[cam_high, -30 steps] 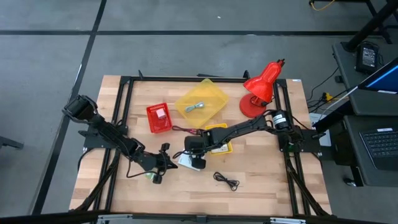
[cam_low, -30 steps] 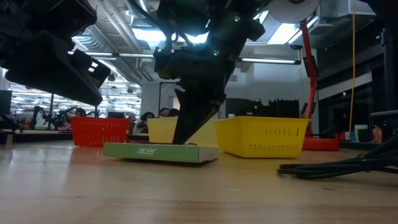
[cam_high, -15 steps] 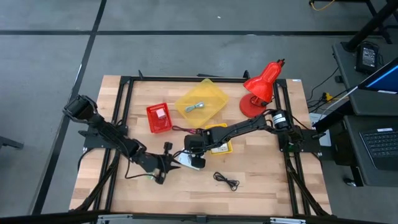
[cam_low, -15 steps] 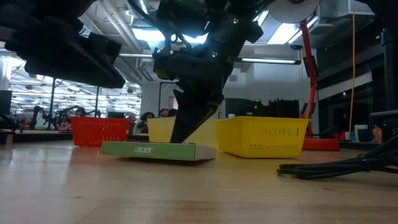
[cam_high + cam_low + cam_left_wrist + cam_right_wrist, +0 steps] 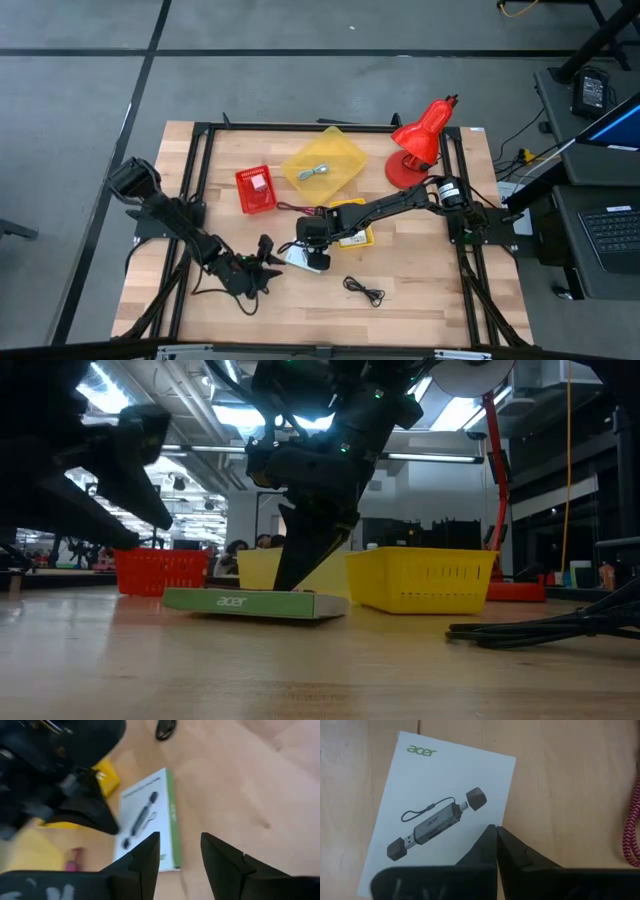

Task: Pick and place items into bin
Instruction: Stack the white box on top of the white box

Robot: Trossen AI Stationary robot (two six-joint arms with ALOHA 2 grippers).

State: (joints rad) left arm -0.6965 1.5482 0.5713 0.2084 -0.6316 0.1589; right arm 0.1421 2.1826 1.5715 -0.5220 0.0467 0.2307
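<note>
The white Acer card-reader box (image 5: 303, 259) lies flat on the bench (image 5: 420, 290), just in front of the small yellow bin (image 5: 352, 222), its long axis running diagonally from that bin toward the left arm; in the low view its green "acer" edge (image 5: 255, 603) faces the camera. The right end effector (image 5: 496, 851), fingers pressed together and holding nothing, points down with its tips at the box's long back edge, about midway along it. The left end effector (image 5: 179, 851) hovers just beyond the box's far end from the bin, fingers parted and empty, aimed along the box toward the bin.
</note>
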